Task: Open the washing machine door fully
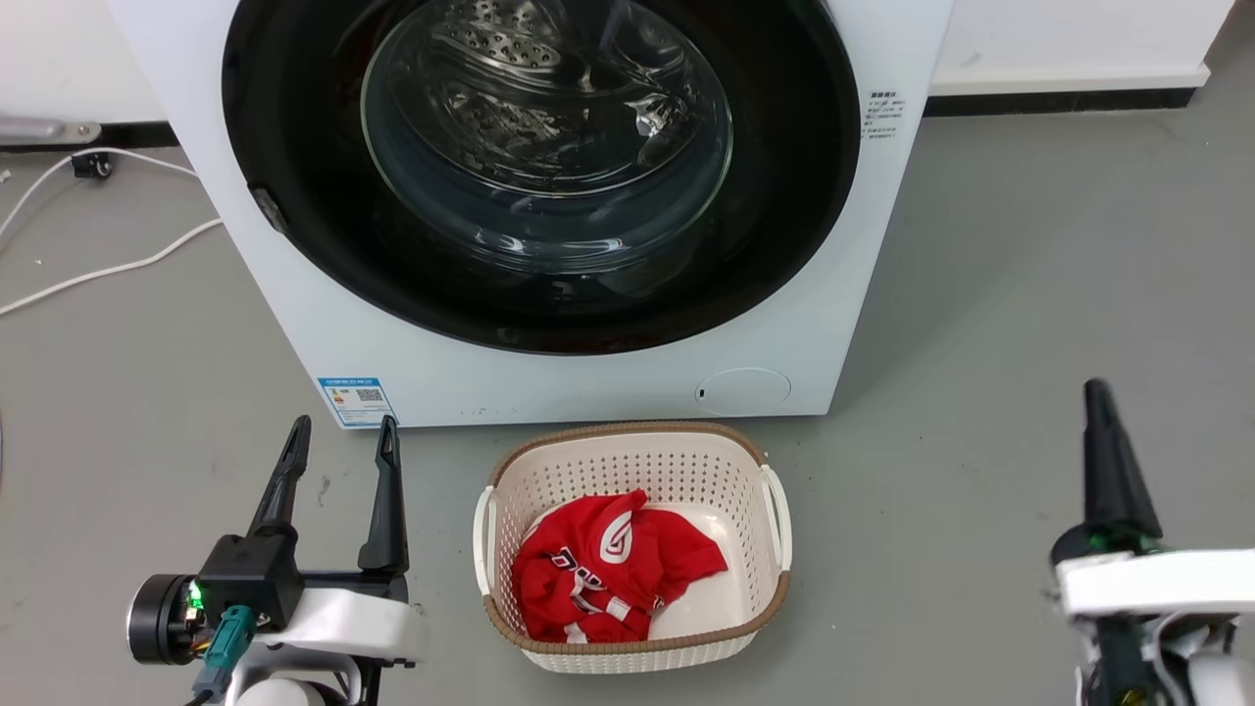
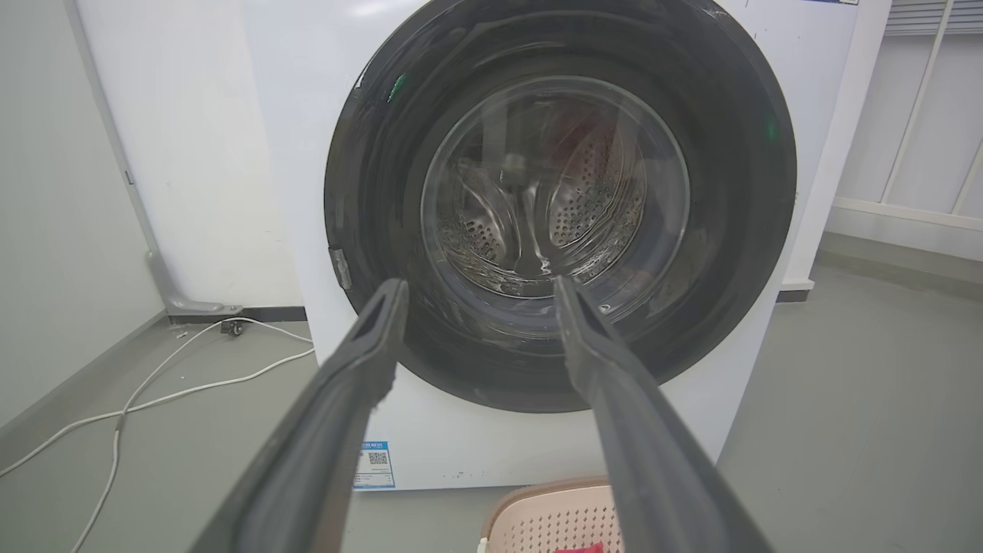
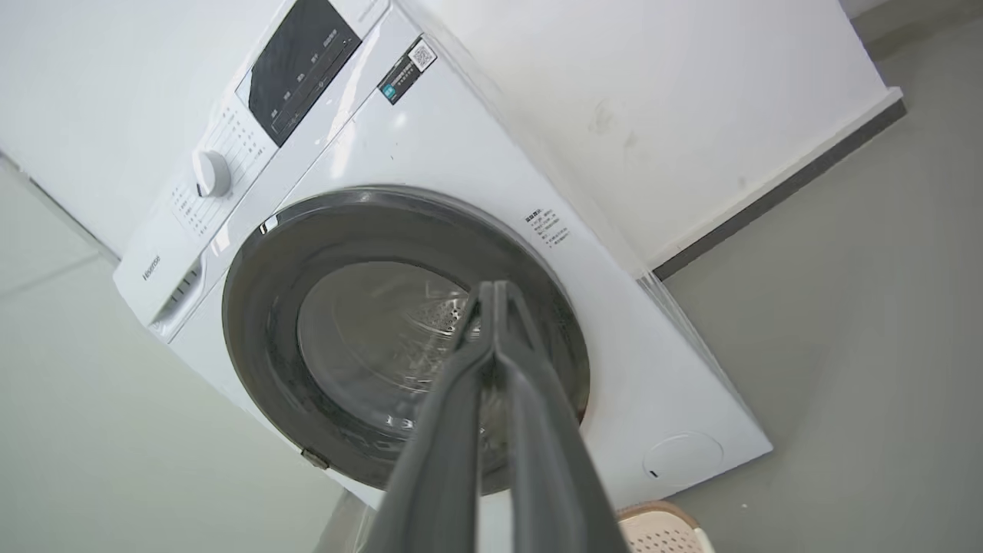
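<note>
Head view: left gripper (image 1: 343,424) lower left, upright, 2 fingers apart. Right gripper (image 1: 1096,392) lower right, fingers together, arm cropped by the frame edge. Washing machine door (image 1: 784,196) top centre, shut on washing machine (image 1: 588,382), top cut off.
L wrist view: fingers spread, door at centre.
R wrist view: fingers pressed together, door centre-left.

Left gripper (image 1: 343,427) fingers spread (both upright); right gripper (image 1: 1094,392) fingers pressed together.

Basket (image 1: 627,429) w/ red shirt (image 1: 608,569) blocks floor (image 1: 980,343) just in front of washing machine (image 1: 549,378), under closed door (image 1: 784,196). Bare floor both sides; cables (image 1: 127,267) lie far left.
</note>
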You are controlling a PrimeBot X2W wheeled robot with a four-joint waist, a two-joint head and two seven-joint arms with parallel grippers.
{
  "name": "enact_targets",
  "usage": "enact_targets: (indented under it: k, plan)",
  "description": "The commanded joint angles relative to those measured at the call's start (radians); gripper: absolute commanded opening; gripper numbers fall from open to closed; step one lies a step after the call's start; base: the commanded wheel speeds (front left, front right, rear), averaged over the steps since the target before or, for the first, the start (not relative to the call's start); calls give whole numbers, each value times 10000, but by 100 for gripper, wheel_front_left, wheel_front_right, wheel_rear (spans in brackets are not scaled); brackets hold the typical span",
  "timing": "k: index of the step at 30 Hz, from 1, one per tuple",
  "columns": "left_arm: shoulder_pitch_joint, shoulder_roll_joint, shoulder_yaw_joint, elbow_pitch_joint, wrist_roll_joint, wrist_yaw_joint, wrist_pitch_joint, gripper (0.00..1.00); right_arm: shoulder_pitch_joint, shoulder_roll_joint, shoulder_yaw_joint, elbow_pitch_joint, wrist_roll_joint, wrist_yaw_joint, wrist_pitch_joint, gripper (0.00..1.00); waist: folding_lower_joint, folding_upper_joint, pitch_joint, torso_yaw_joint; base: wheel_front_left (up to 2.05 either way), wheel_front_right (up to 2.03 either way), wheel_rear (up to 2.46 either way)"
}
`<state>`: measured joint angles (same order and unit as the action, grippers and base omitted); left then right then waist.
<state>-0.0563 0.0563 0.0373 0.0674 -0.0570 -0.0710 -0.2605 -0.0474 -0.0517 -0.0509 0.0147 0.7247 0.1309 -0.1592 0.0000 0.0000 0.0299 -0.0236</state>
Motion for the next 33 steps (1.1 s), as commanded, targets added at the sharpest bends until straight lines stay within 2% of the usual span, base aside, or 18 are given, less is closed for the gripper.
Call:
enact_targets:
  k: [1, 3, 7, 13, 17, 24, 28, 33]
  plan:
    - [-116, -17, 28, -9, 23, -50, -71, 100, -302, 29, -100, 142, 1135, -3, -101, 0, 0, 0, 66, -11, 0, 0, 0]
    - [-162, -25, 45, -24, 17, -37, -64, 100, -710, 24, -252, 380, 2911, -3, -101, 0, 0, 0, 136, -25, 0, 0, 0]
    - [-328, -33, 83, -85, -14, -4, -62, 100, -1806, 23, -794, 1214, 5392, -3, 283, 0, 0, 0, 373, -52, 0, 0, 0]
    - [-607, -47, 159, -232, -47, 13, -51, 100, -4027, -240, -1808, 2800, 6957, -2, 1269, 0, 0, 0, 885, -38, 0, 0, 0]
    - [-849, -53, 252, -402, -186, 51, -51, 100, -5809, -822, -1845, 4324, 7151, -2, 2186, 0, 0, 0, 1327, -28, 0, 0, 0]
    - [-1241, -58, 126, -732, -276, 135, -51, 100, -8929, -1839, -1299, 7212, 6591, -2, 3913, 0, 0, 0, 2120, 87, 0, 0, 0]
    - [-1524, -58, 10, -850, -291, 188, -51, 100, -10602, -2090, -738, 8756, 6075, -2, 5049, 0, 0, 0, 2606, 178, 0, 0, 0]
    - [-1851, -59, -68, -936, -268, 241, -50, 100, -12260, -2194, -97, 10078, 5290, -2, 6025, 0, 0, 0, 3190, 266, 0, 0, 0]
